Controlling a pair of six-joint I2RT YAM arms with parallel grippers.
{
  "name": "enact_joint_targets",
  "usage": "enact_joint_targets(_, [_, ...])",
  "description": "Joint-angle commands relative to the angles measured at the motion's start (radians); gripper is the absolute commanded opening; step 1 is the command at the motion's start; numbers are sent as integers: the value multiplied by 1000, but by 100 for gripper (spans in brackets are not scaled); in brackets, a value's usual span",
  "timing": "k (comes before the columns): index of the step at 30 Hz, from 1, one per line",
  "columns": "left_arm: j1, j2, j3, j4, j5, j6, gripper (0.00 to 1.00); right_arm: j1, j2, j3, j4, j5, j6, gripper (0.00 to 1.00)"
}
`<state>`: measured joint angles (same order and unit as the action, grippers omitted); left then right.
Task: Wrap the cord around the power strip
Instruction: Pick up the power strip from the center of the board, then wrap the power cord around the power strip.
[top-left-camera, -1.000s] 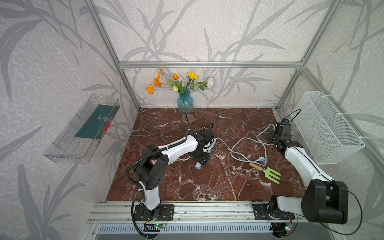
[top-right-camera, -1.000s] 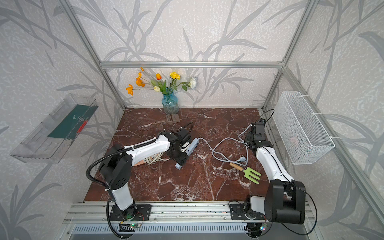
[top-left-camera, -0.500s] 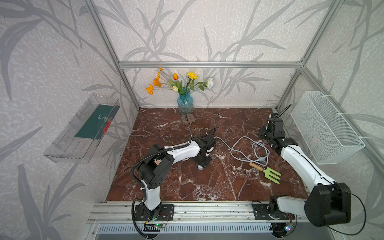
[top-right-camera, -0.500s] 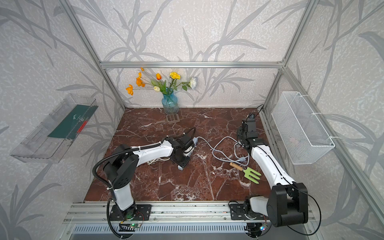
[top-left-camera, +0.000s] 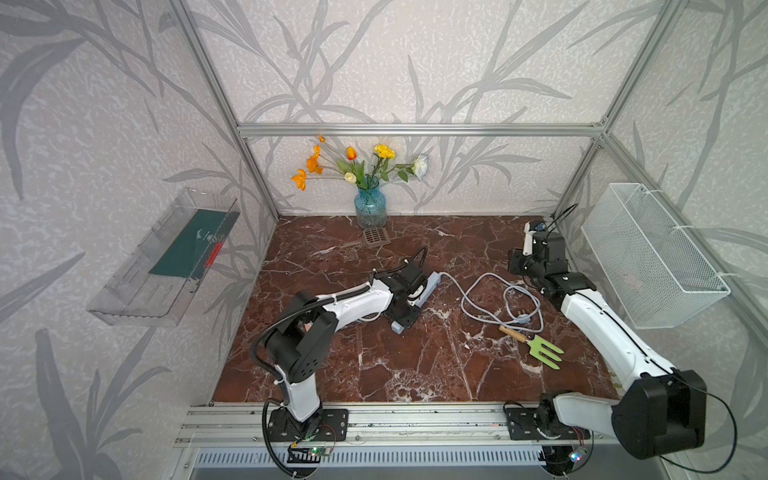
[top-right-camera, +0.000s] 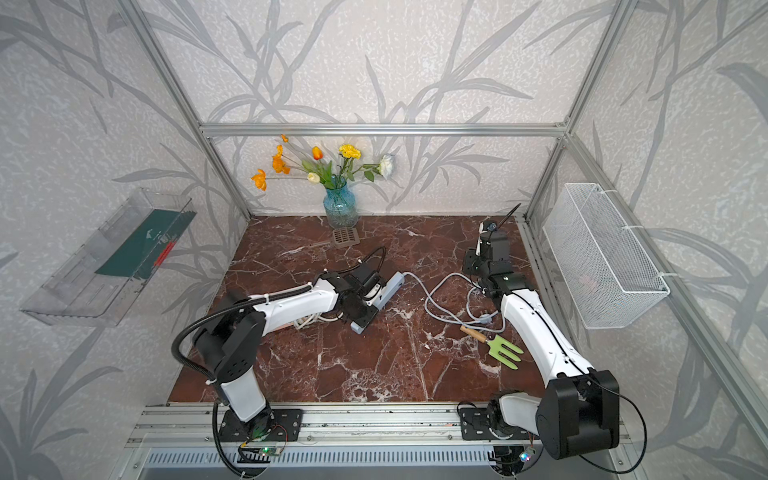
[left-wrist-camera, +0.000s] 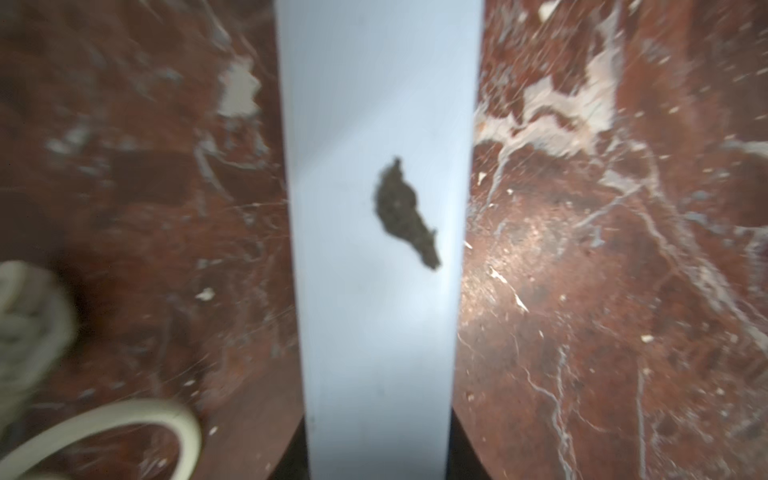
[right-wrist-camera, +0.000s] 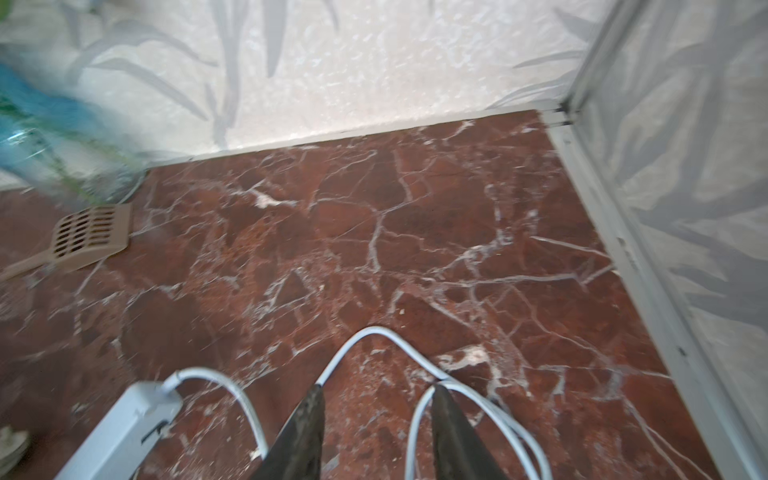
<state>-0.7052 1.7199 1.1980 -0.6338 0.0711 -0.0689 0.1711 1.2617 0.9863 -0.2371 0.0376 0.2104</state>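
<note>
Left tool (top-left-camera: 409, 301) straddles the power strip (left-wrist-camera: 374, 291), grip unclear; right tool (right-wrist-camera: 376, 399) spread over cord (right-wrist-camera: 374, 330).

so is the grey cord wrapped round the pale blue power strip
No, the cord lies in loose loops beside the power strip.

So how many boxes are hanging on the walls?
2: a clear plastic tray on the left wall, and a white wire basket on the right wall. None looks hidden.
</note>
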Motion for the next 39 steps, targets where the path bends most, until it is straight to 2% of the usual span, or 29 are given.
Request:
enact_joint_targets(1, [22, -214, 123, -31, -74, 90, 0, 51, -43, -16, 93, -265, -114, 48])
enact_joint_targets(5, [64, -307, 240, -97, -30, 157, 0, 64, -102, -1, 150, -386, -203, 63])
enact_joint_targets(9, [101, -344, 371, -160, -37, 178, 0, 65, -130, 56, 107, -401, -295, 77])
enact_joint_targets(12, [111, -363, 466, -175, -15, 188, 0, 73, -138, 48, 159, -380, -314, 78])
enact_joint_targets(15, [111, -368, 553, -197, 13, 195, 0, 124, -120, 42, 239, -351, -324, 79])
enact_joint_targets(22, [109, -354, 664, -208, 48, 199, 0, 263, -41, -34, 548, -363, -198, 79])
enact_joint_targets(28, [98, -328, 744, -218, 87, 176, 0, 334, 81, -54, 773, -212, -144, 77])
enact_joint_targets(30, [96, -322, 771, -221, 99, 167, 0, 340, 148, -26, 843, -197, -124, 76])
enact_joint_targets(31, [93, -319, 787, -222, 105, 162, 0, 349, 187, -5, 856, -167, -131, 73])
enact_joint_targets(33, [95, -321, 809, -216, 115, 149, 0, 354, 252, 6, 909, -97, -127, 56])
enact_joint_targets(36, [99, -321, 821, -200, 94, 139, 0, 359, 276, -46, 1009, -38, -121, 14])
enact_joint_targets(37, [109, -316, 819, -194, 68, 135, 0, 368, 260, -70, 1015, -34, -135, 3])
enact_joint_targets(39, [146, -298, 819, -179, 17, 103, 0, 396, 219, -94, 932, -24, -203, 0])
